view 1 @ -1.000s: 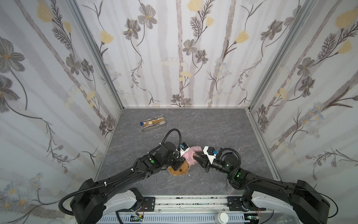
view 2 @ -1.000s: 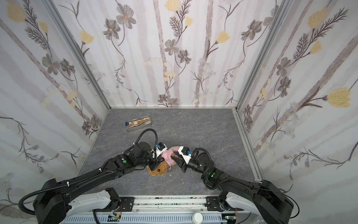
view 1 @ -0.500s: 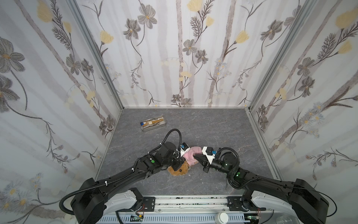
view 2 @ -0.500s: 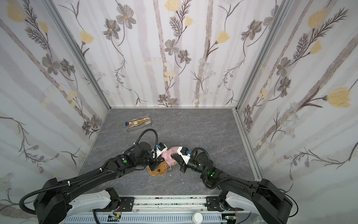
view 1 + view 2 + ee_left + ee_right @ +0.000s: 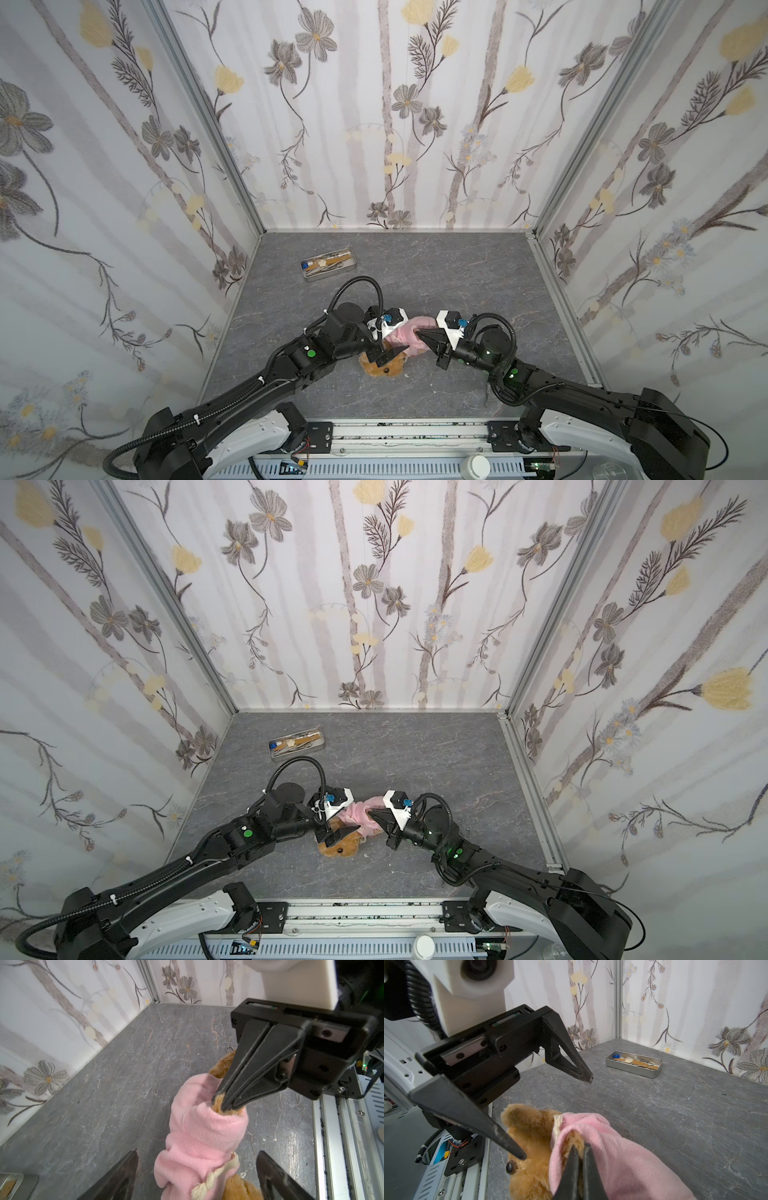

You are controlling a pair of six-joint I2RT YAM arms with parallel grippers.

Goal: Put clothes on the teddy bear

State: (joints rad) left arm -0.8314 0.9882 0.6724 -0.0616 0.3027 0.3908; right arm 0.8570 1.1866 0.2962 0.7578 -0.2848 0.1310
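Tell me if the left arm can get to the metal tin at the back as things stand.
Probably yes. The left gripper is open and holds nothing, the tin lies on its side of the table, and nothing stands between them. Only the right gripper pinches the teddy bear.

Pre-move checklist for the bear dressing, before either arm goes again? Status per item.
1. right gripper shut on the teddy bear fur at the sleeve opening: ok.
2. left gripper open and holding nothing: ok.
3. Left gripper clear of the bear's face: cannot tell; one fingertip sits close by the eye.
4. Limb through the pink shirt sleeve: not ok; only a tuft of fur shows at the opening.
5. Head uncovered by the shirt: ok.
6. metal tin out of both arms' way: ok; it sits apart, toward the back corner.
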